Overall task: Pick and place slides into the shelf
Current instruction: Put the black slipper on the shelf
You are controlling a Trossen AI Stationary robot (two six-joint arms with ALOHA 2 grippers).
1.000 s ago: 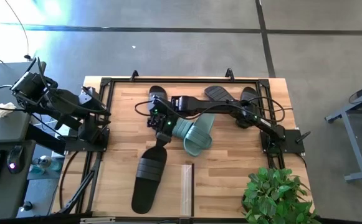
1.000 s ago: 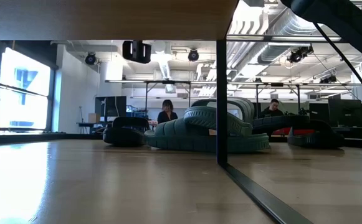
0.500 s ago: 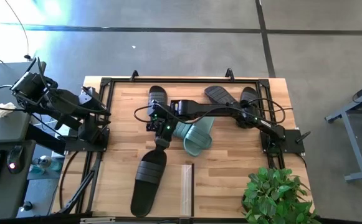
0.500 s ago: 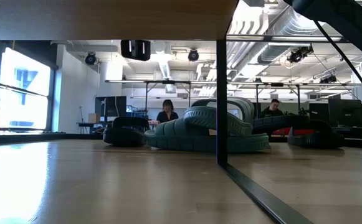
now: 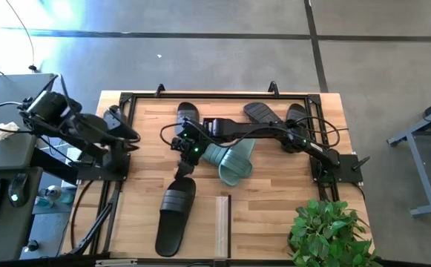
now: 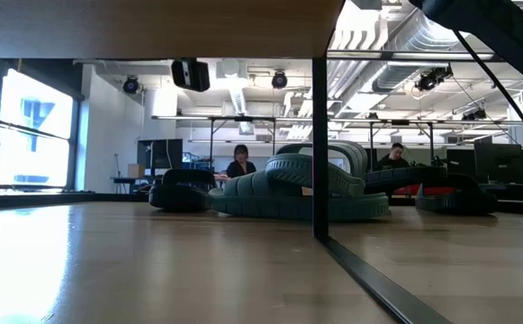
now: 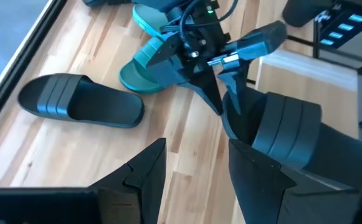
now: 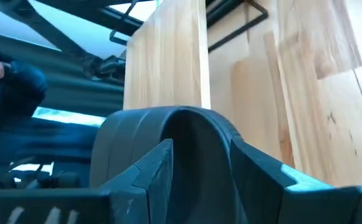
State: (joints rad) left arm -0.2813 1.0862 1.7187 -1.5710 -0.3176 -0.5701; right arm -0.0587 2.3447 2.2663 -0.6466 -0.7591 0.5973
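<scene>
At the middle of the table, the right gripper point(image 5: 183, 157) hangs over the toe end of a black slide point(image 5: 173, 216), fingers spread either side of its strap, not clamped. The slide's length runs away toward the near edge. The left gripper point(image 5: 130, 136) waits at the side, fingers parted

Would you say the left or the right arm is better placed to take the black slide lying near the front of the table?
Right, probably. The right gripper hangs open right at the toe of the black slide, while the left gripper waits by the table's left edge, farther off.
</scene>
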